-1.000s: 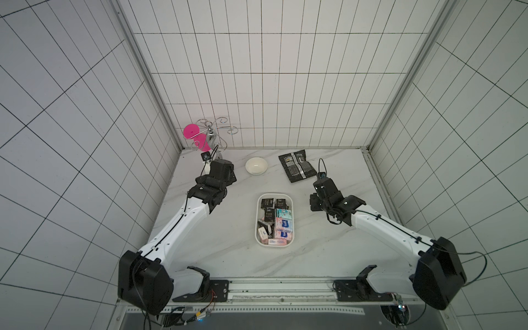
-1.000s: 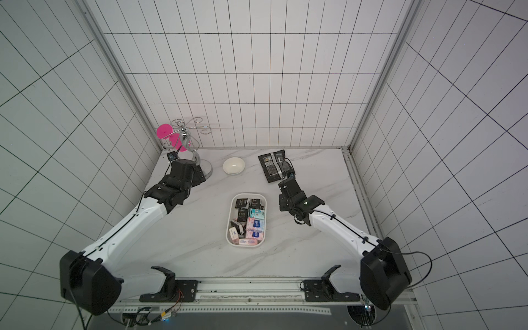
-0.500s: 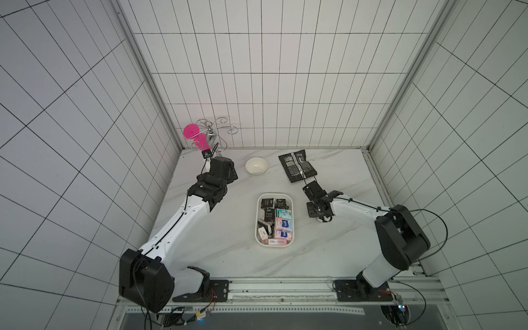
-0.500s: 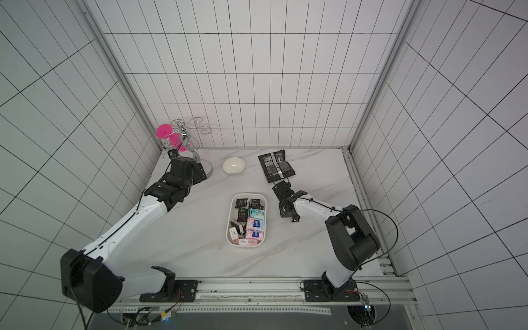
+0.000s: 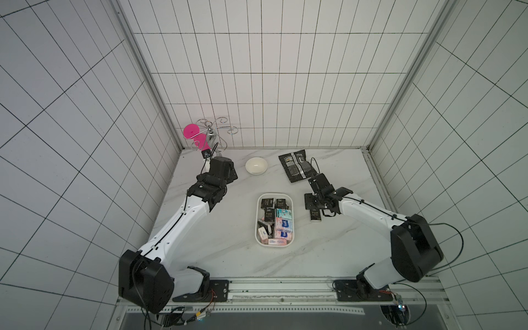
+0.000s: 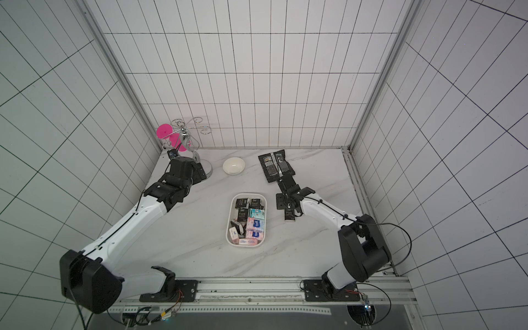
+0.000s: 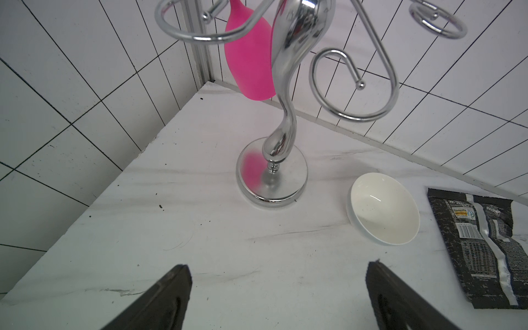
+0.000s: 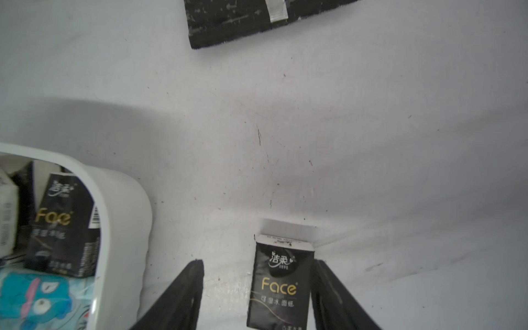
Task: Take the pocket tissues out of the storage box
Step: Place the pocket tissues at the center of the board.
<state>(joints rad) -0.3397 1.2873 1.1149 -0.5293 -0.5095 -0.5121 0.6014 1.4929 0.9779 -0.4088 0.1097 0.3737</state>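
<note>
- Tissues [image 5: 275,223] mostly sit in the box [image 5: 274,246] at mid worktop [image 5: 217,243]; one black packet [image 8: 281,285] lies flat on the worktop just beside the box, on the right arm's [image 5: 368,211] side.
- Right jaws: released, straddling that packet, whose long axis runs along them; a gap shows on one side.
- Left jaws: apart, empty, well away by the stand [image 7: 271,183].
- Judgement: right arm is nearer; the next pick lies box-ward of its jaws.

We log bright, even light in both top views, shadows faint. Chrome stand [image 5: 211,133], 11 o'clock from the storage box [image 5: 274,246], glints. Right wrist view dimmer, box contents blurred.
</note>
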